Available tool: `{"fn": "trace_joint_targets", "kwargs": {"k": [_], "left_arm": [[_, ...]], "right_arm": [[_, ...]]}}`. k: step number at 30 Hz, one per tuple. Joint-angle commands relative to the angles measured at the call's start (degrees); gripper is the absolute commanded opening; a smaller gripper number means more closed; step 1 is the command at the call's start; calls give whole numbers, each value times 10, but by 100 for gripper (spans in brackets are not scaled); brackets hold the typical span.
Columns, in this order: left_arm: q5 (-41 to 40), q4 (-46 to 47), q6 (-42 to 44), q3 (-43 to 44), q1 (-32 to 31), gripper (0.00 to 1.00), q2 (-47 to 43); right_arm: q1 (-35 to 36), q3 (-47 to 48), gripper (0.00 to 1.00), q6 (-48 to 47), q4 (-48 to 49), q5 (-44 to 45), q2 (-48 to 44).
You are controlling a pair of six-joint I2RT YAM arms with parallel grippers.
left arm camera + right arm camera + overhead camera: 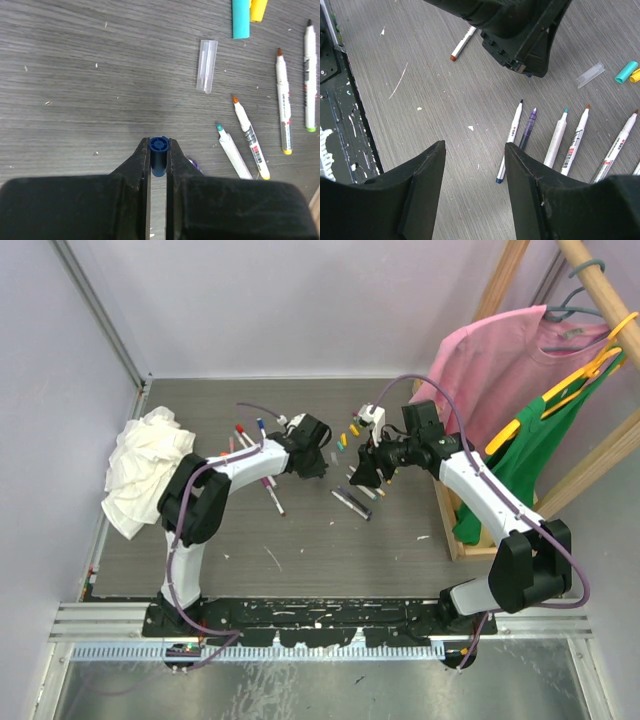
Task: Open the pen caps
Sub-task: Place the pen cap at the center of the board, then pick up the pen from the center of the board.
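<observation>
Left wrist view: left gripper (159, 145) pinched on blue pen cap (159, 157), lower centre; long axis along the jaws, round end facing lens. Print on pen barrels (283, 107) illegible; right gripper (475, 150) parted, empty.

left pincer (159, 150): clamped tight | right pincer (475, 150): jaws standing apart

Two arms (235, 468), one rag (145, 468), one clear cap (207, 65)
</observation>
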Motion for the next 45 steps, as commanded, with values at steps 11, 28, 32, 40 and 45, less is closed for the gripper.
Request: {"fn": "trace_joint_targets", "kwargs": {"k": [11,28,32,40,45], "left_arm": [[-21,-71,10,118,-1,24,85],[20,-15,90,42,0,37,-39],[50,54,137,-55,0,39,-119],[134,252,175,-293,6,45,-282],[106,359,178,-419,11,50,-380]], "right_arm": [[-3,0,56,-8,14,-13,-20],[-3,-3,56,-11,14,-17,-18],[-3,-4,56,-12,14,-20,-18],[-3,-4,56,-14,13,-26,-20],[-3,-4,56,-15,13,-27,-20]]}}
